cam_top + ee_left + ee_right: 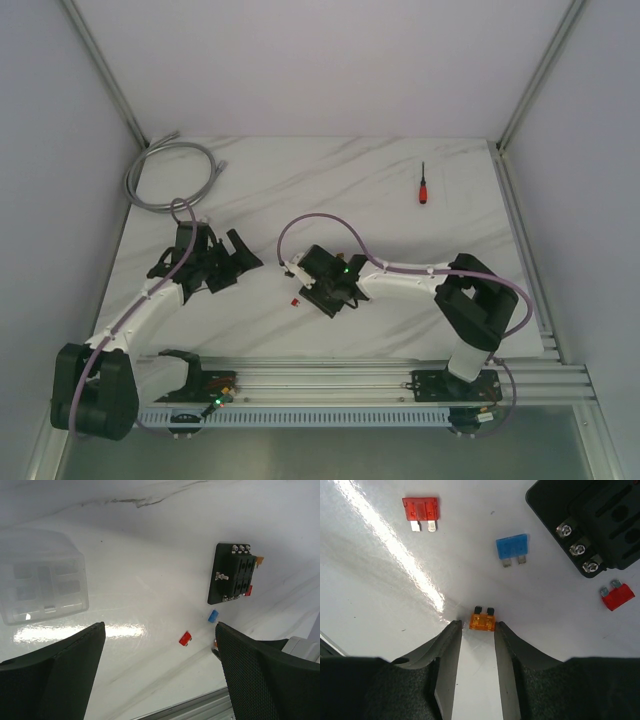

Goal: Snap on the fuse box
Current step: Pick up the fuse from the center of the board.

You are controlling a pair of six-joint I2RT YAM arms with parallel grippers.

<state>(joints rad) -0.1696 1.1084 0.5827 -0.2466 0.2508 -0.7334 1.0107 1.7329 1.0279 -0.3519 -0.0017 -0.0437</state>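
The black fuse box (pixel 234 575) lies flat on the white table, with screw terminals along its edges; its corner also shows in the right wrist view (pixel 590 520). In the top view my right wrist covers it. My right gripper (pixel 475 625) is low over the table, its fingertips straddling an orange fuse (pixel 482 621) with a narrow gap on the left side. My left gripper (pixel 160 630) is wide open and empty, hovering left of the box. Loose red (pixel 420 509), blue (pixel 512 547) and red (pixel 617 597) fuses lie around it.
A clear plastic cover (pixel 42 575) sits left of the left gripper. A red-handled screwdriver (pixel 423 186) lies at the back right, a coiled grey cable (pixel 165 175) at the back left. A metal rail (pixel 350 385) runs along the near edge.
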